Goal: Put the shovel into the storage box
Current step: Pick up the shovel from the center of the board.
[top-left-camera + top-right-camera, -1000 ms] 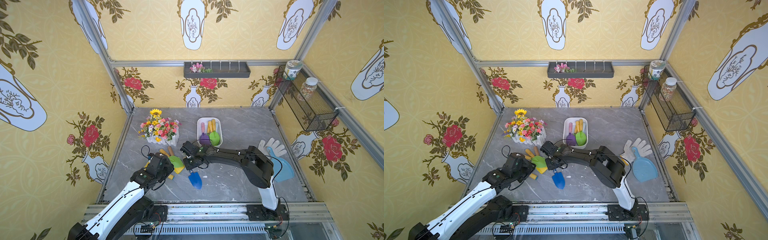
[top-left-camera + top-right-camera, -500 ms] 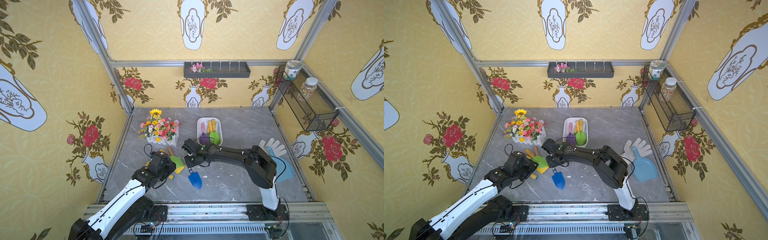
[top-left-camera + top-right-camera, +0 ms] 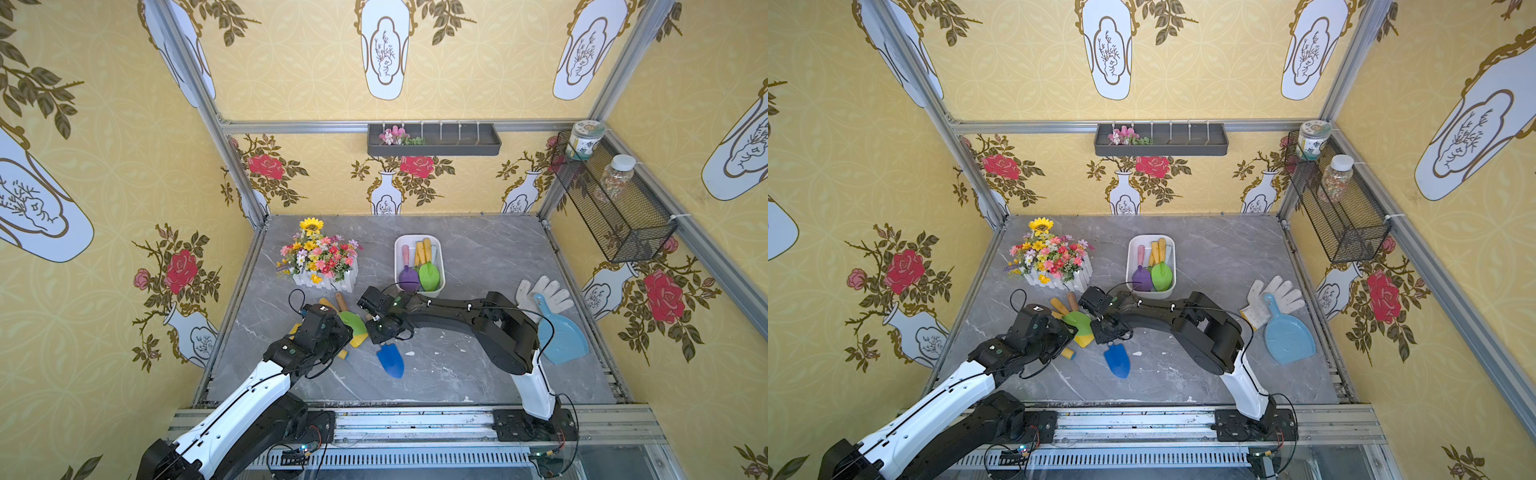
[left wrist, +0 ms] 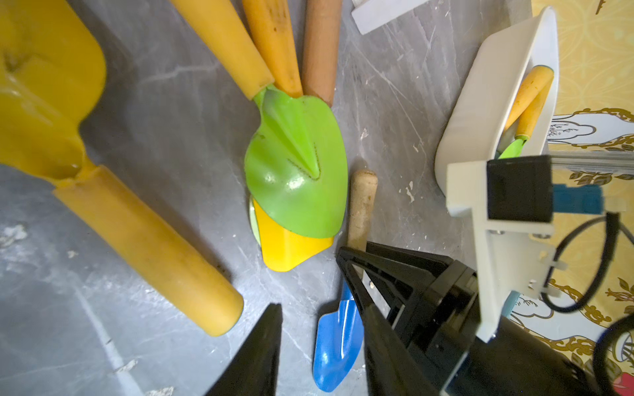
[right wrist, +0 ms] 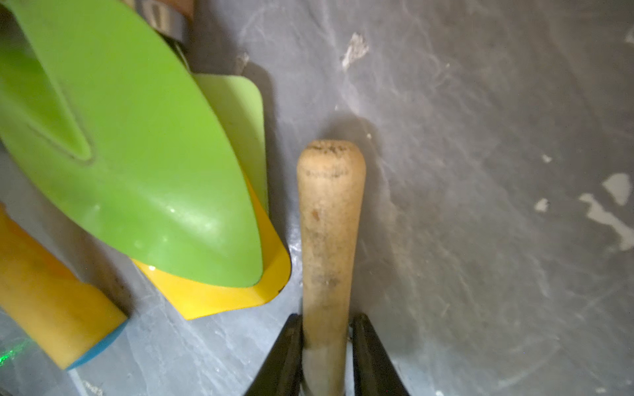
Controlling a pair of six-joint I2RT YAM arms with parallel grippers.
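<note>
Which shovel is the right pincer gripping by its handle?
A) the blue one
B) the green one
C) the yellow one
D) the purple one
A: the right wrist view shows the right pincer clamping a pale wooden handle, and the left wrist view shows that handle belongs to the blue shovel.

In both top views, blue shovel (image 3: pixel 391 360) handle hidden beneath right gripper (image 3: pixel 385 337)

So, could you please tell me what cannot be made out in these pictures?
Blue shovel with pale wooden handle: the right gripper hides most of its handle in both top views; the right wrist view's edge cuts off the blade.
White glossy storage box: partly behind the right arm's camera mount in the left wrist view.
Blades under the green shovel blade: covered by it, all views.
</note>
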